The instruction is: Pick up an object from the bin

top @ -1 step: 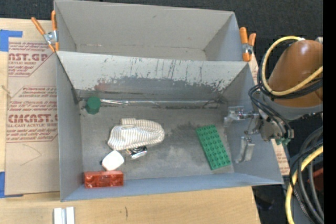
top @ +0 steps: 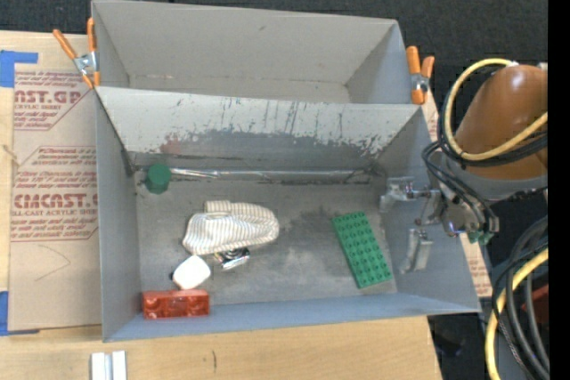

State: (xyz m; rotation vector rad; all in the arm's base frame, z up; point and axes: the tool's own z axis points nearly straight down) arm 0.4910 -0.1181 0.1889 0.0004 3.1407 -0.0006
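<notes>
Hanging spread and empty, the pincer [top: 408, 222] sits just beside the green studded plate [top: 362, 248].

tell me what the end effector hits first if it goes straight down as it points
Probably the bare grey bin by its right wall, not a loose thing: the end effector hangs just right of the green studded plate, beside it rather than over it. Depth is unclear.

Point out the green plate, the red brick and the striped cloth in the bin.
Green plate [top: 362, 249]: camera view, middle of its studded top.
Red brick [top: 175, 304]: camera view, middle of its visible face.
Striped cloth [top: 232, 227]: camera view, middle of the bundle.
</notes>
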